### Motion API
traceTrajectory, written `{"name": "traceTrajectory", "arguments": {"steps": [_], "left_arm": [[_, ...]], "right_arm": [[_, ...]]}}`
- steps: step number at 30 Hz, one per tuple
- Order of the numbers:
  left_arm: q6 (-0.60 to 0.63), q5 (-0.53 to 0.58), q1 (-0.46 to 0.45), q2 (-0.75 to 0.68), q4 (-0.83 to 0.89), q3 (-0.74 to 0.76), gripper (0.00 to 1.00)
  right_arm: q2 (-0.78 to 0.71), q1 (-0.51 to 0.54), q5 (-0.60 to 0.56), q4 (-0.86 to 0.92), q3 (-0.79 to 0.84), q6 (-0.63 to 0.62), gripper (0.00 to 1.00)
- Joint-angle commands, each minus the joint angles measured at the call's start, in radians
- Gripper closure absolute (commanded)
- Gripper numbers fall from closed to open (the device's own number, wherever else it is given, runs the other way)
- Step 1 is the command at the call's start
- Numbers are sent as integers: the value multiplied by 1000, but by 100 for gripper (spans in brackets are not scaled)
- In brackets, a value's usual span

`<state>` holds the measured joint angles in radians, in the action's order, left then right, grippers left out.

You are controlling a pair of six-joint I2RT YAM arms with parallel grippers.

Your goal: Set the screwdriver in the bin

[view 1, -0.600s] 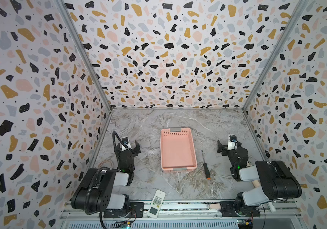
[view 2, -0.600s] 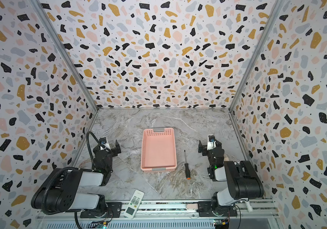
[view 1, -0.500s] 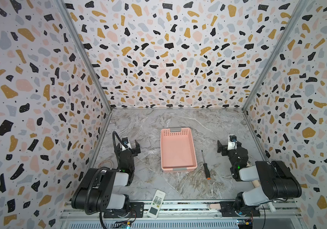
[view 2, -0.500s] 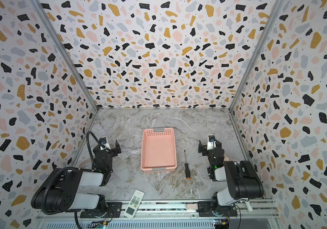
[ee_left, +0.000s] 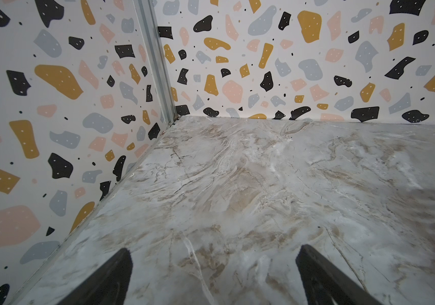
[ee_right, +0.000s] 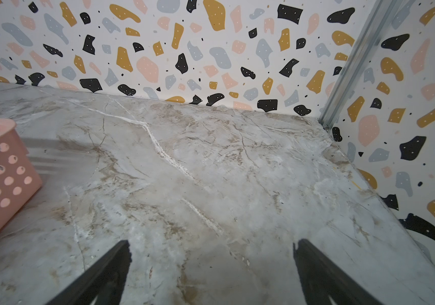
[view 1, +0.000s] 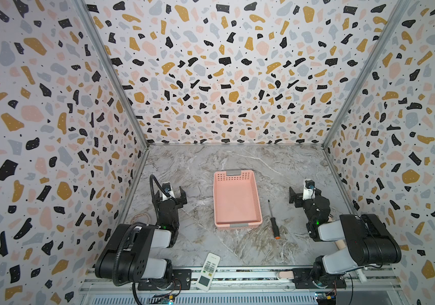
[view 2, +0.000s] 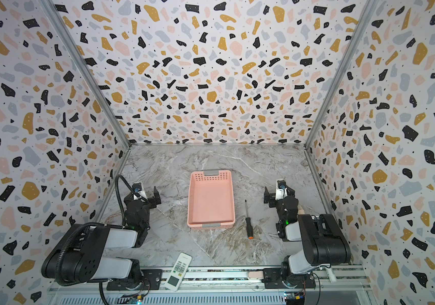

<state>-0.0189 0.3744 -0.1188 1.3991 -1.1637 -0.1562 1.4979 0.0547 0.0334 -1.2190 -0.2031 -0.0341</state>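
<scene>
Nothing is grasped yet, so the task is at the reach-for-the-tool step. The left pincer (ee_left: 213, 248) stands with jaws apart and empty over bare worktop (view 1: 237, 250), at the bin's 9 o'clock. The bin (view 1: 235, 200) sits mid-worktop with nothing in it. The screwdriver (view 1: 272, 219) lies flat near the bin's 4 o'clock corner, not touching it, shaft toward 12 and orange cap toward 6. The right pincer (ee_right: 211, 243), jaws wide and empty, hovers at the screwdriver's 2 o'clock (the nearer arm, I judge). Next it should swing toward 8 o'clock, descend astride the handle and close. There is open room around the tool, and only the bin's wall crowds its 9 o'clock side.
</scene>
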Motion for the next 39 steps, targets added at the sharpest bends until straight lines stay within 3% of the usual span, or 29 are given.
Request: {"name": "traceTrajectory", "arguments": {"steps": [1,16,19,22,24,25,28,29,32,35,39], "left_arm": [[1,-8,5,3,-26,-16,0],[-18,25,11,-25,-13,-25,0],[8,-36,10,-153,345,-172,0],[-9,-80,10,-268,515,-328,0],[-26,-126,10,-332,568,-422,0],[-65,-121,10,-353,597,-477,0],[-236,-10,10,-368,718,-637,0],[-234,-27,10,-368,762,-681,0],[-113,-209,10,-368,827,-747,1],[-155,-240,10,-363,818,-736,1],[-164,-428,10,-267,903,-764,0]], "right_arm": [[-8,5,-7,6,-22,9,1],[-8,4,-9,3,-21,11,1],[-6,-6,8,6,-25,17,1],[-21,-4,6,-17,-8,16,1],[-83,-4,3,96,-34,21,1],[-138,-6,-5,249,-88,31,1],[-257,-6,19,562,-245,55,1],[-297,-4,54,628,-277,55,1],[-413,34,77,753,-336,98,1],[-498,106,-31,891,-381,171,1],[-546,165,-106,1138,-475,208,1]]}}
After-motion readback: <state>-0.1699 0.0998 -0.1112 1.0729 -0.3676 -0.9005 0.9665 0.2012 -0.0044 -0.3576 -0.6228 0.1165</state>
